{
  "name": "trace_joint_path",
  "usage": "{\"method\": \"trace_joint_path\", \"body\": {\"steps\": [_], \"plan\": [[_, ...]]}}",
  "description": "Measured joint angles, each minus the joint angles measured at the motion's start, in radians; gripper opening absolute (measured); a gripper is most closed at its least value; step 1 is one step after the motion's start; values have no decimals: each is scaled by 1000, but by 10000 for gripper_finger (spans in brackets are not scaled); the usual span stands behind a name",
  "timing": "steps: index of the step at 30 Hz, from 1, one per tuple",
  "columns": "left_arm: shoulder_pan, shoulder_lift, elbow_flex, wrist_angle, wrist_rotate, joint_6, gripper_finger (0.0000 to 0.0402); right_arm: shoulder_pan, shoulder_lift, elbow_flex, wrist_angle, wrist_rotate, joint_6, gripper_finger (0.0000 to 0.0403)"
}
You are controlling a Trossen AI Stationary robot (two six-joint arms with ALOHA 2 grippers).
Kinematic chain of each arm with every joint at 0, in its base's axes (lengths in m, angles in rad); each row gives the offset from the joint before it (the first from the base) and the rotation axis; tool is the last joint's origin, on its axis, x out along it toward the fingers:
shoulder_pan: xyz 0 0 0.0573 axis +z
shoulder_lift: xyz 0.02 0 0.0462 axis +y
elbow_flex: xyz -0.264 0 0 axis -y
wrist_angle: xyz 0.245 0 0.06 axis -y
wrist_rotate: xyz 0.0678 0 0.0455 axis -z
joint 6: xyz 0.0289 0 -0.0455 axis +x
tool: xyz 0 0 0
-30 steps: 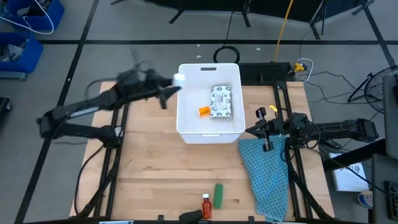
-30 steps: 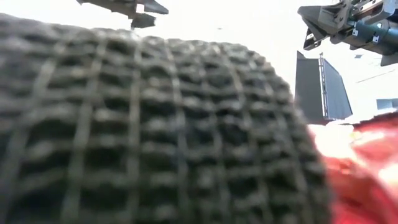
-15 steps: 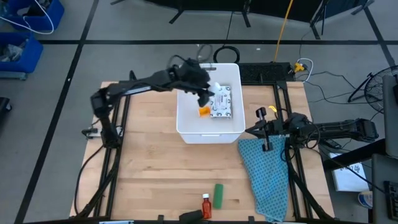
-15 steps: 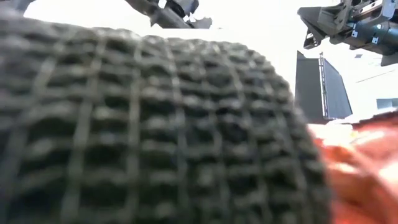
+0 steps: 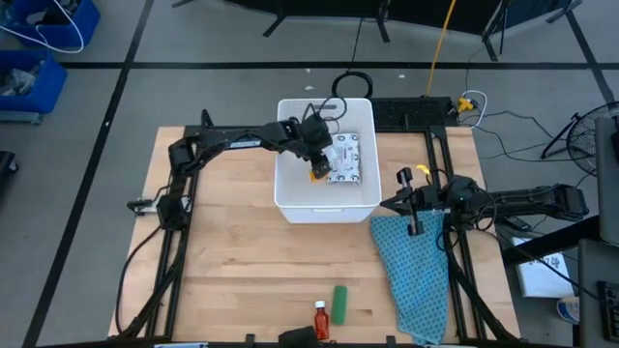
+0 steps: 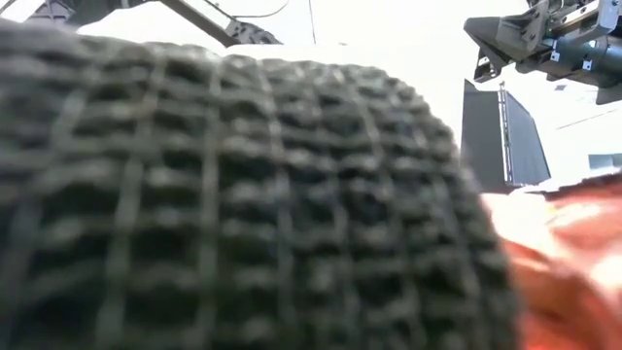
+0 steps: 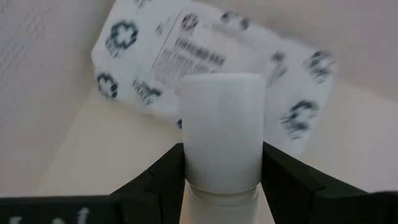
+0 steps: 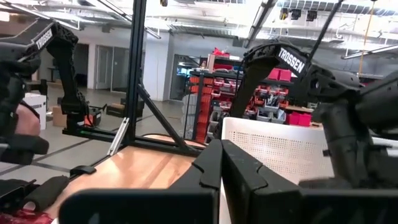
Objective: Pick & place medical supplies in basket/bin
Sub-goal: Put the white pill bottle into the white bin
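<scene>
In the high view my left gripper (image 5: 314, 150) is inside the white tub (image 5: 290, 198), shut on a white bottle (image 7: 222, 124). The flat white packet with dark print (image 5: 345, 158) lies on the tub's floor, with a small orange item (image 5: 316, 173) beside it. In the left wrist view the packet (image 7: 205, 53) shows just beyond the bottle. A green stick-shaped box (image 5: 340, 302), an orange-red bottle (image 5: 320, 317) and a black piece (image 5: 298, 334) lie at the table's near edge. My right gripper (image 5: 411, 205) waits, shut, right of the tub. My left gripper pinches the white bottle between its two fingers (image 7: 165, 177), one on each side, near the seam under its cap (image 7: 222, 180). The bottle lies along the fingers, its cap end pointing away from the wrist. It is held clear above the tub's floor, over the packet.
A teal-blue cloth (image 5: 414, 271) lies on the table's right side, below my right gripper. In the low view a black mesh thing (image 6: 224, 204) fills most of the picture, with a red blur (image 6: 564, 262) beside it. Bare wood (image 5: 232, 261) lies left of and nearer than the tub.
My left arm has swung from left of the tub toward the table's right, over the tub's rim, carrying the white bottle, and has then come down into the tub beside the packet. The right arm has kept still.
</scene>
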Motion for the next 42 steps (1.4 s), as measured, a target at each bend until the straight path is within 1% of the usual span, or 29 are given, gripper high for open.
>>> {"method": "trace_joint_path", "body": {"steps": [5,9,13,19,23,26,30,34,36,39,42], "plan": [[0,30,0,-27,-37,4,177,0,0,0,-1,0,0,0],[5,31,0,-39,-49,5,176,0,0,0,0,0,1,0],[8,31,0,-51,-93,8,176,0,0,0,2,0,0,0],[11,31,0,-73,-85,8,176,0,0,0,2,0,-2,0],[1,31,11,-110,-86,55,176,0,0,0,2,0,-3,0],[-19,31,83,-195,-94,90,176,0,0,0,2,0,-6,0],[-54,28,220,-329,-156,147,176,0,0,0,5,0,-23,0],[-58,49,356,-403,-180,172,176,0,0,0,11,1,-37,0],[-46,84,420,-425,-183,186,176,0,0,0,27,2,-32,0],[-28,172,497,-455,-178,191,176,0,0,0,49,1,-30,0],[-17,256,533,-474,-156,187,176,0,0,0,56,1,-17,0]]}}
